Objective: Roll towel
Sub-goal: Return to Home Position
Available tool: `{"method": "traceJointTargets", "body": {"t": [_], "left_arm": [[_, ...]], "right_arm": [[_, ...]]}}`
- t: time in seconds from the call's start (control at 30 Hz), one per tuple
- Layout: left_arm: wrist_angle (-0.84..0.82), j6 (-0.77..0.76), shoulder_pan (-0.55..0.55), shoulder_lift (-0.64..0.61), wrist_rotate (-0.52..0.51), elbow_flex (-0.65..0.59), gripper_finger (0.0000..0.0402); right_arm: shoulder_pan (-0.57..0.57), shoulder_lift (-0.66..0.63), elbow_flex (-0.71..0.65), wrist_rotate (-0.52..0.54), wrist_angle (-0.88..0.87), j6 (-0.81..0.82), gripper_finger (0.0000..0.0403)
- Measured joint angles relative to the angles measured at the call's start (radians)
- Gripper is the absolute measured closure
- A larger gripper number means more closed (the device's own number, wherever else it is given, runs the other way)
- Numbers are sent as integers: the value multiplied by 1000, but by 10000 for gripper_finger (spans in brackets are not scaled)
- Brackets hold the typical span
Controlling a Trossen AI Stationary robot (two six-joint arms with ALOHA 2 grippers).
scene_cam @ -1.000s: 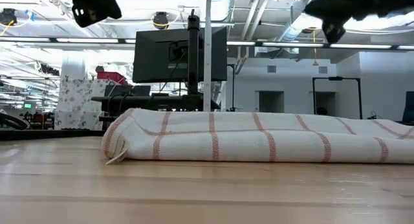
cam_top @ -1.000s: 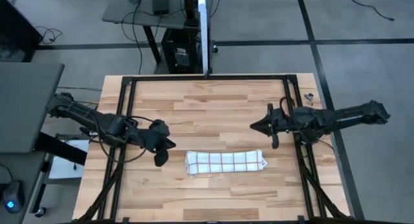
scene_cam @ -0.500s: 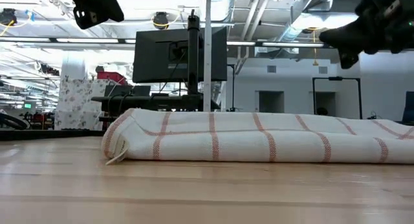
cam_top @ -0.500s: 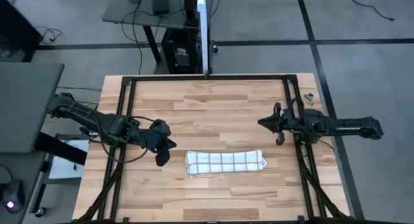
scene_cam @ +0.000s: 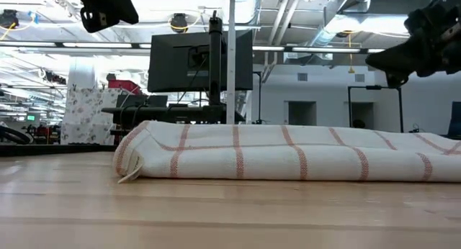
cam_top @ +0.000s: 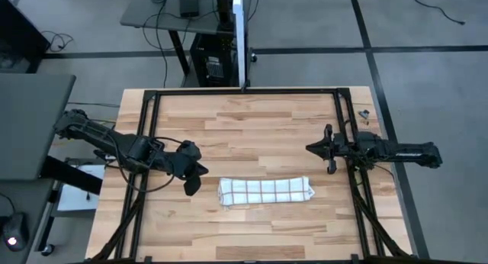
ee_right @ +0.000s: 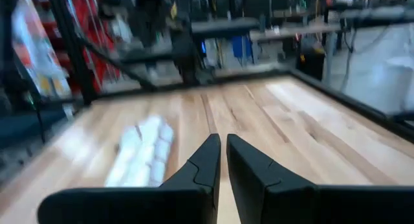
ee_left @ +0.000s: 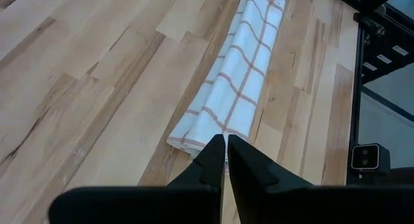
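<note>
1. Pale wooden surface [cam_top: 252, 127] carries the rolled towel [cam_top: 265, 191] between the two arms, toward the low camera's edge, with its long axis running left to right.
2. Left gripper [ee_left: 226, 138] hangs above the surface just off the roll's left end, fingers together on nothing. The roll runs straight away from them.
3. Right gripper [ee_right: 223, 138] sits well apart near the right edge, fingers seemingly together and empty.
4. Rolling looks done. The left arm is nearer, so its retreat should pull back along the roll's axis.

The towel [cam_top: 265, 191] lies on the table [cam_top: 252, 119] between left claw [cam_top: 191, 188] and right claw [cam_top: 311, 148].
</note>
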Motion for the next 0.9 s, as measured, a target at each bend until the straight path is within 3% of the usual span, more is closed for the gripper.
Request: {"method": "traceJointTargets", "body": {"t": [0.53,0.73,0.9], "left_arm": [[7,-2,0,9,-12,0,398],[150,146,14,9,-81,0,398],[253,341,72,8,-12,0,398]], "right_arm": [[-30,76,0,-40,-15,26,381],[-30,90,-1,-42,-15,27,381],[-30,90,-1,-42,-13,27,381]]}}
